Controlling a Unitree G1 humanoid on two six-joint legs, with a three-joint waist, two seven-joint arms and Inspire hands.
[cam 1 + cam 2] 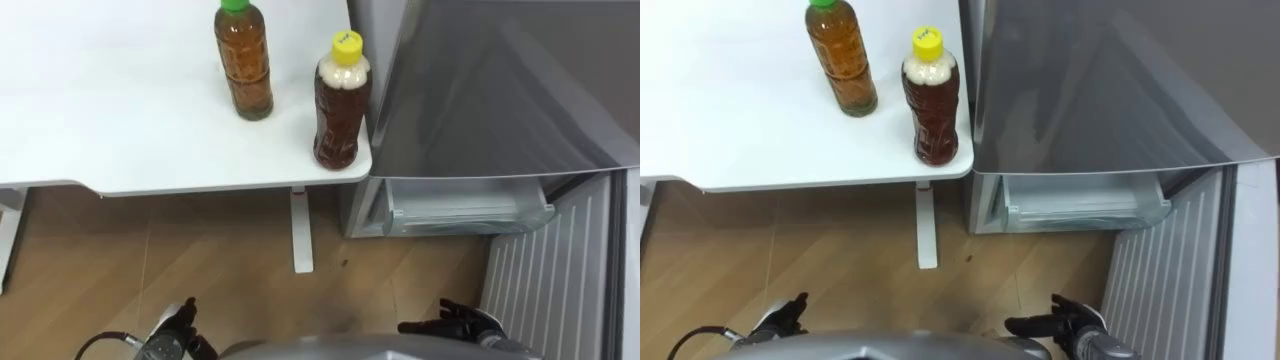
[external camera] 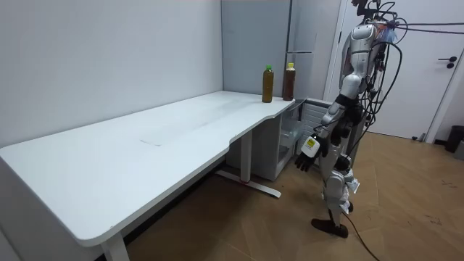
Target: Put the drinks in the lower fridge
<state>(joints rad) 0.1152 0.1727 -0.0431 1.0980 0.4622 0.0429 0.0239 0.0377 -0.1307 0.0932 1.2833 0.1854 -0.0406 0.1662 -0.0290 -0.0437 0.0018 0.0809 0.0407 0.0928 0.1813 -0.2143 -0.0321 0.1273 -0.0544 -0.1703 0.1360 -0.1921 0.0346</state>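
At the corner of the white surface [image 1: 100, 130] you have both drinks upright and apart: the green-capped plastic bottle of brown tea [image 1: 243, 62] and the yellow-capped plastic bottle of dark drink [image 1: 342, 100], just beside the grey fridge [image 1: 480, 90]. Neither is stowed yet. Its lower compartment [image 1: 465, 210] looks open. Your left hand [image 1: 180, 325] and right hand [image 1: 455, 320] hang low, fingers relaxed, holding nothing.

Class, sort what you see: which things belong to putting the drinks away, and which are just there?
For the job: green-capped bottle, yellow-capped bottle, open lower fridge compartment.
Just there: white table, white room door.
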